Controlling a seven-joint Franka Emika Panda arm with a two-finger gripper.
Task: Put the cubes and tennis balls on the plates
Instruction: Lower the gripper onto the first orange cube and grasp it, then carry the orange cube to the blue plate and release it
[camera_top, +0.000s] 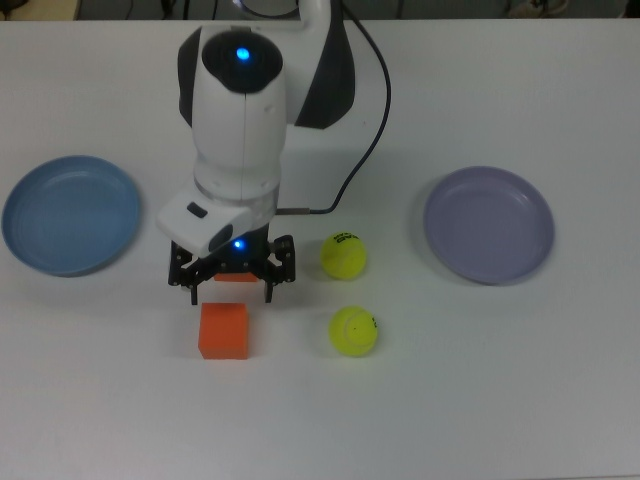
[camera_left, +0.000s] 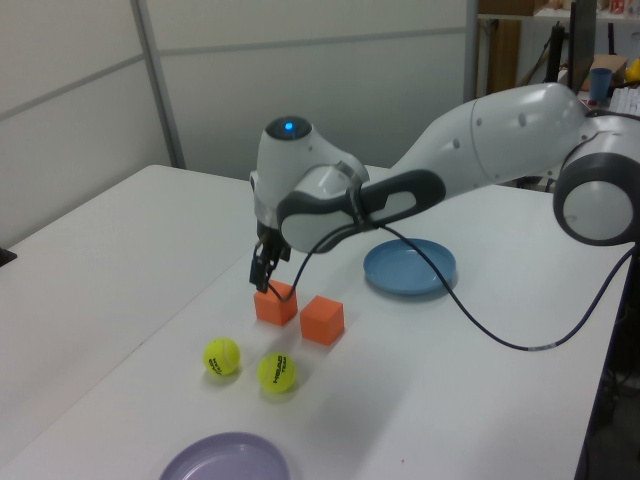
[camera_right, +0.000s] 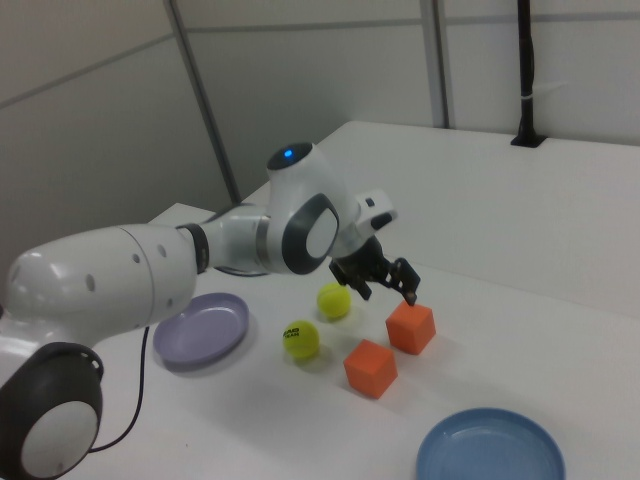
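**Operator:** Where is your gripper against the cubes?

**Observer:** Your gripper (camera_top: 231, 288) hangs right over the far cube (camera_left: 275, 302), the 1 nearer the arm's base. In the top view its fingers (camera_top: 194, 290) stand apart, 1 on each side of that cube, and the wrist hides nearly all of it. In the right view a fingertip sits just at the other cube's upper edge — whether it touches, you cannot tell from here. Nothing is clamped.

**Operator:** And the rest, taking that cube as the mark?

**Observer:** The 2nd cube (camera_top: 223, 330) sits just beside it, toward the top view's bottom. The 2 tennis balls lie to the top view's right of the cubes: 1 ball (camera_top: 344, 255) level with the covered cube, the other ball (camera_top: 354, 331) level with the free 1. The blue plate (camera_top: 68, 213) lies well apart to the top view's left, the lavender plate (camera_top: 489, 224) well apart to the top view's right — past the balls. Both plates carry nothing. All of it rests on the white table (camera_top: 480, 400), and a black cable (camera_top: 372, 130) loops off the arm above the tabletop.
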